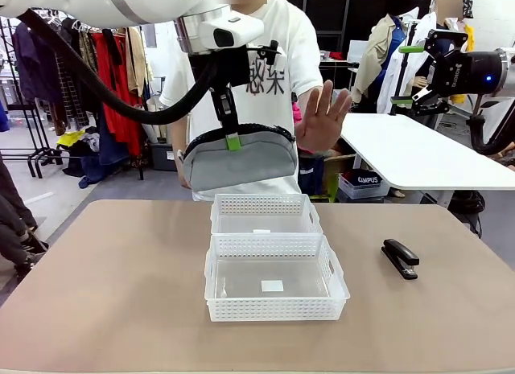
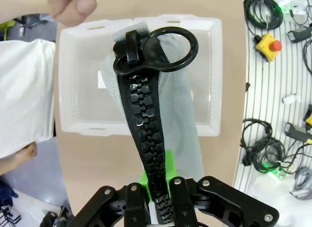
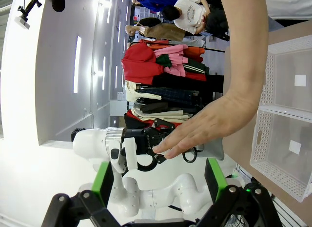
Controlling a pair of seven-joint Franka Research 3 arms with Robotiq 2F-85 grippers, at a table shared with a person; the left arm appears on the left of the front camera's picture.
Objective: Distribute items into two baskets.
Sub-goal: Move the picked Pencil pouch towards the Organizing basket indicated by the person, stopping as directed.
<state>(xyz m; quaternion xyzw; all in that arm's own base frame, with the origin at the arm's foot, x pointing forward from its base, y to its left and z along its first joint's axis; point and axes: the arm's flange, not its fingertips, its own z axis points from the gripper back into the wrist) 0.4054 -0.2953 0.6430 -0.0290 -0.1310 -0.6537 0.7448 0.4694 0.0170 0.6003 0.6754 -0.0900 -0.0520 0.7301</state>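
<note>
Two translucent lattice-rimmed baskets [image 1: 273, 310] touch end to end, a white label [image 1: 272, 285] in each. Left gripper [image 1: 232, 141] pinches the grey fabric pouch [image 1: 241, 171] above — right gripper [image 1: 406, 75] gapes.

The near basket [image 1: 276, 310] hides the far basket [image 1: 265, 205]'s front wall low down, and the label [image 1: 272, 285] on the near one's floor is too small to read. In the left wrist view the pouch [image 2: 183, 129]'s lower end is lost inside the left gripper [image 2: 157, 188]. In the right wrist view the picture's right edge cuts off both baskets.
</note>
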